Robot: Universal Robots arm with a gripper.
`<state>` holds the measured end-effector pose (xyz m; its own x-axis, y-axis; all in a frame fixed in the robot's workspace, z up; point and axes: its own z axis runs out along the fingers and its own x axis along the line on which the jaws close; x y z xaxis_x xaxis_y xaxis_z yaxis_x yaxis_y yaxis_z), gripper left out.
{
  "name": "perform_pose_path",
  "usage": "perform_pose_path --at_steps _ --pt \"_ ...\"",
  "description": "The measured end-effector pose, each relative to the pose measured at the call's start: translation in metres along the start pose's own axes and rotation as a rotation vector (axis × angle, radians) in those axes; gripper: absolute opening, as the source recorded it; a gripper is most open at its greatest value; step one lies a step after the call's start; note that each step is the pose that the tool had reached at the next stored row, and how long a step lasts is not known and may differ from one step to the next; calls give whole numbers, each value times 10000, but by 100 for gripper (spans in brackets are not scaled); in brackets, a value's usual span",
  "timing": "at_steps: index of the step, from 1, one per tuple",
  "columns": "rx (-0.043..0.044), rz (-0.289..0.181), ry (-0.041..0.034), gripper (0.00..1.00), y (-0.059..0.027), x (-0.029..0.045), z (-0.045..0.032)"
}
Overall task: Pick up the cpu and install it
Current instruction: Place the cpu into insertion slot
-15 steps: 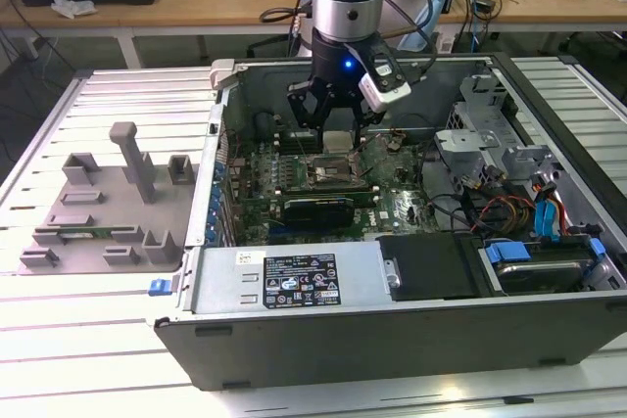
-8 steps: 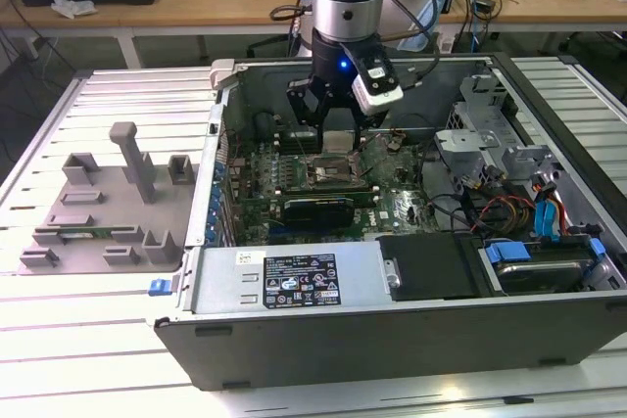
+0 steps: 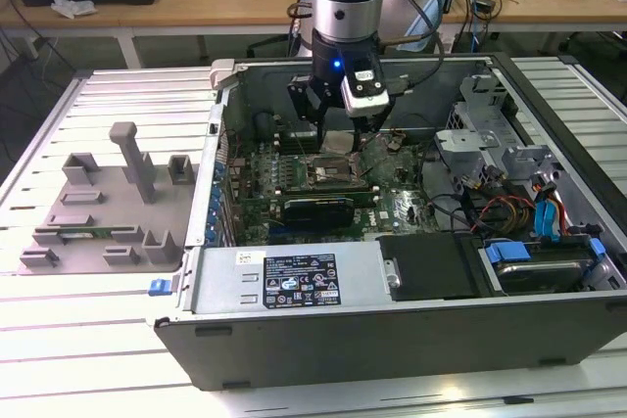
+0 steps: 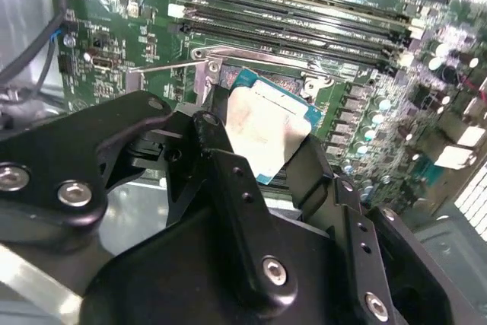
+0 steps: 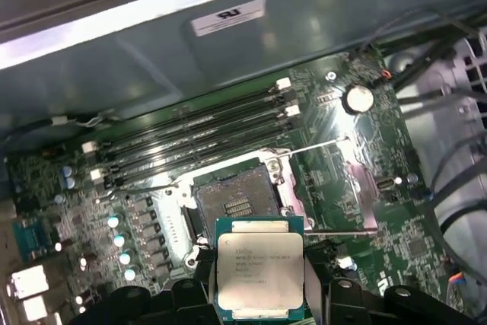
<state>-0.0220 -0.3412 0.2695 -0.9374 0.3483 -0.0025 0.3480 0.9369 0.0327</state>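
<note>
First wrist view showed the pincer [image 5: 261, 300] pinching the cpu [image 5: 260, 268] by its edges. The cpu hung near the open socket [image 5: 234, 202] on the motherboard [image 5: 396, 234].

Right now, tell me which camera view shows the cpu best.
The first wrist view: the cpu faces the camera, its whole metal top plain, held in the gripper near the socket. The second wrist view shows it tilted, its edges hidden behind the fingers. The exterior view shows the gripper low over the motherboard.
</note>
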Motion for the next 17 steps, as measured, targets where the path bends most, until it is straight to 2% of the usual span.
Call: perform_pose_path --at_steps 11,17 --pt "5 1690 -55 55 0 0 2" --pt "9 3106 -102 55 0 0 8"
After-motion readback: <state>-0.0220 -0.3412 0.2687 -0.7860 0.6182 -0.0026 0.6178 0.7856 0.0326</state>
